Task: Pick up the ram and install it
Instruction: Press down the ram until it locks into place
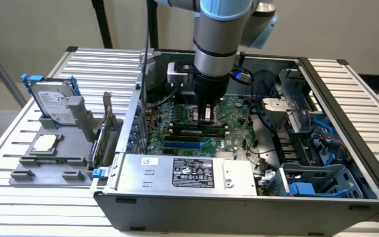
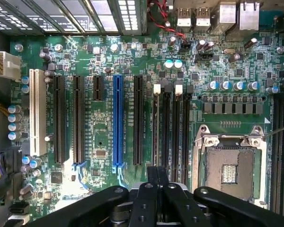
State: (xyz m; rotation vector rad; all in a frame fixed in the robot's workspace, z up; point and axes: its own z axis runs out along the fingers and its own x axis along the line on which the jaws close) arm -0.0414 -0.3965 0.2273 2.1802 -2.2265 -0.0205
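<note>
One ram point(image 1: 53, 160) stands on edge in the grey tray point(image 1: 18, 175), outside the case.
Its long axis runs left-right across the exterior view; the gripper point(image 1: 206, 116), jaws closed and empty, hangs well apart over the motherboard point(image 2: 109, 71).

Glossy green motherboard point(image 2: 109, 137), matt grey metal case point(image 1: 242, 210), black plastic fingers point(image 2: 146, 198).

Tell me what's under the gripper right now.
The motherboard with its black memory slots lies below the shut gripper. The slots' near ends are covered by the gripper.
</note>
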